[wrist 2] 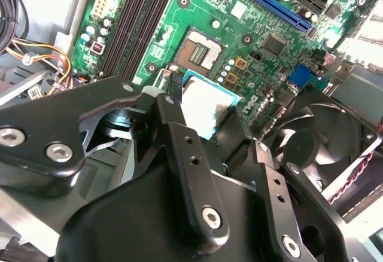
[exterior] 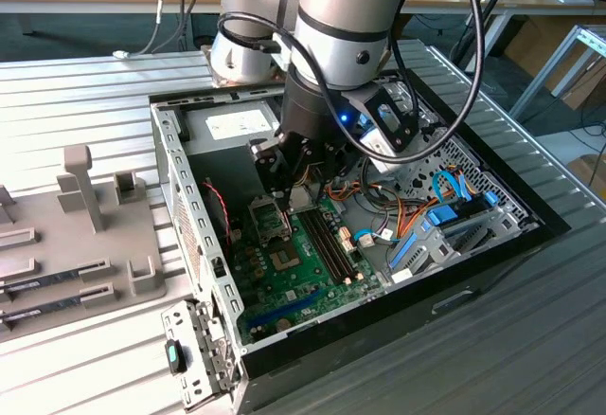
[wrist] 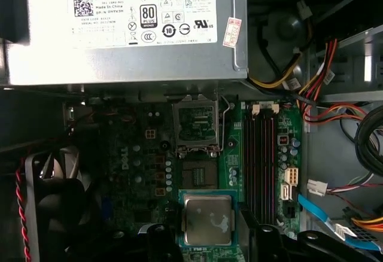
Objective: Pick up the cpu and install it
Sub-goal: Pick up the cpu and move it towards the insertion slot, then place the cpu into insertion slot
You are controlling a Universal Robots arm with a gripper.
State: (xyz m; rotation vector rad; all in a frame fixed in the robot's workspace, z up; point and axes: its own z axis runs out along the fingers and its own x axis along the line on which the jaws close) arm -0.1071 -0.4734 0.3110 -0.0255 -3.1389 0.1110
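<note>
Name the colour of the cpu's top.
Silver-grey, smudged; the cpu shows best in the first wrist view.

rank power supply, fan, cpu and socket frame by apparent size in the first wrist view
1. power supply
2. fan
3. cpu and socket frame look alike; cpu is nearer the camera

Small flat square cpu [wrist: 207, 220], dull silver-grey top with pale smudges, thin green rim. Gripped level by its edges between the fingers [wrist 2: 177, 86], hanging above the green motherboard [wrist 2: 251, 11].
</note>
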